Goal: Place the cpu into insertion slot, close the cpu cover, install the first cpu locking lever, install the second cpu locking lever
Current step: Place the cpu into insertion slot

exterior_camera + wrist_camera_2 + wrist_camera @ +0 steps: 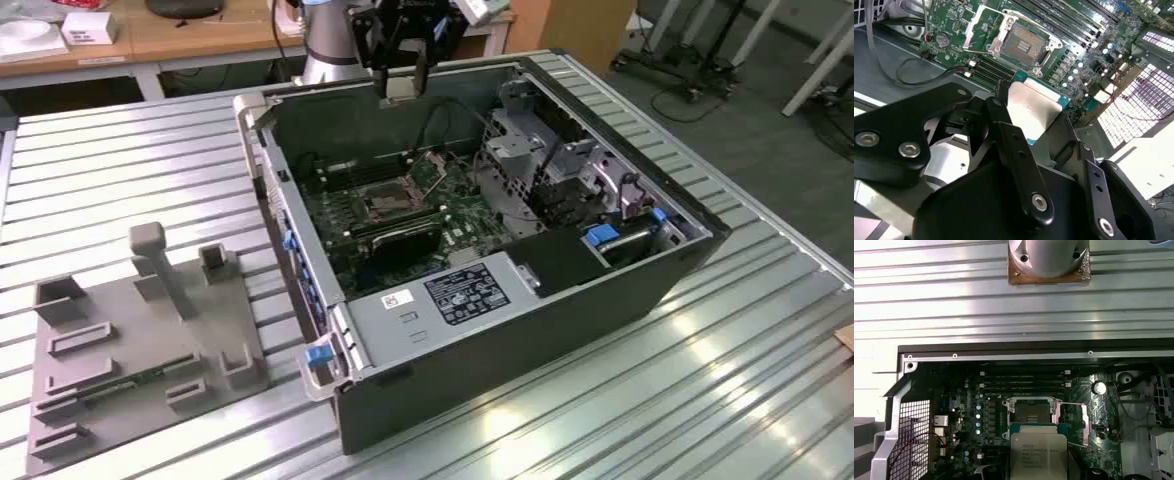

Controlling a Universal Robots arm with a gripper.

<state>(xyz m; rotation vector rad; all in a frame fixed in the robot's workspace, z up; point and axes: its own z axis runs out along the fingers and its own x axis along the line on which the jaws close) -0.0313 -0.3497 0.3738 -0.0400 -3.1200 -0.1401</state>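
My gripper (399, 84) hangs above the back wall of the open computer case and is shut on the cpu (398, 90). In the second wrist view the cpu (1030, 107) shows its pale silver face between the black fingers (1004, 130). The insertion slot (391, 204) lies lower down on the green motherboard, bare, with a dark golden centre (1023, 46) inside a silvery rim. The cpu cover (975, 29) is swung up, open, beside the slot. In the first wrist view the cpu (1038, 456) sits just short of the insertion slot (1032, 413).
The black computer case (561, 330) lies open on a ribbed metal table (747, 380). A drive cage (547, 170) and cables (909, 75) flank the board. A grey fixture tray (134, 340) rests at the exterior view's left. The arm's base (1048, 260) stands behind the case.
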